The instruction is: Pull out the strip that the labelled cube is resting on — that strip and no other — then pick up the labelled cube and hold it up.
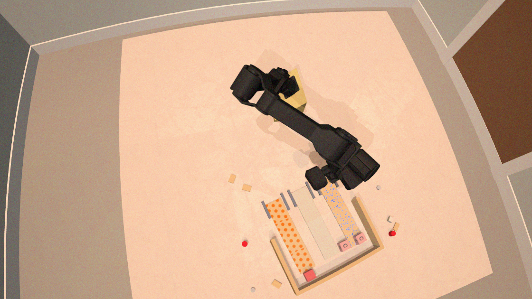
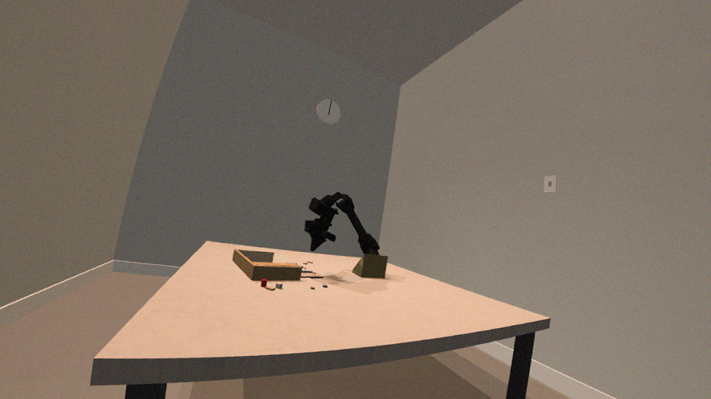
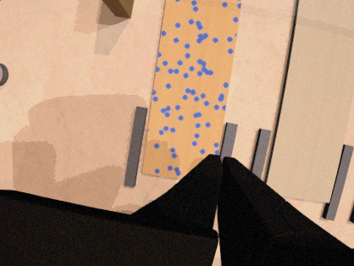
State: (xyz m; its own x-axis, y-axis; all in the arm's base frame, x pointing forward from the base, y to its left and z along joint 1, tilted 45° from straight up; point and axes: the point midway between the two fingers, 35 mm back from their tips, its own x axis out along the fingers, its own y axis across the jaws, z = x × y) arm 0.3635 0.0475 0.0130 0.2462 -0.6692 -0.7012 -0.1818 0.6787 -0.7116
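My gripper (image 2: 312, 249) (image 3: 218, 167) is shut and empty, above the near end of the blue-speckled strip (image 1: 340, 211) (image 3: 195, 97), by its edge; the arm hides the fingertips in the top view. A plain pale strip (image 1: 316, 223) (image 3: 318, 106) lies in the middle and an orange-dotted strip (image 1: 291, 238) at the left. Two pink cubes marked C, one (image 1: 345, 245) at the left and one (image 1: 360, 238) at the right, sit at the speckled strip's far end. Which strip bears each is hard to tell. A plain red cube (image 1: 309, 275) sits at the dotted strip's far end.
A three-sided wooden wall (image 1: 340, 270) (image 2: 276, 272) encloses the far ends. Grey guide bars (image 1: 266, 209) (image 3: 136, 146) flank the near ends. Red cylinders (image 1: 244, 244) (image 1: 392, 233), a white block (image 1: 390, 219), grey discs (image 1: 378, 187) and wooden blocks (image 1: 247, 187) lie around outside.
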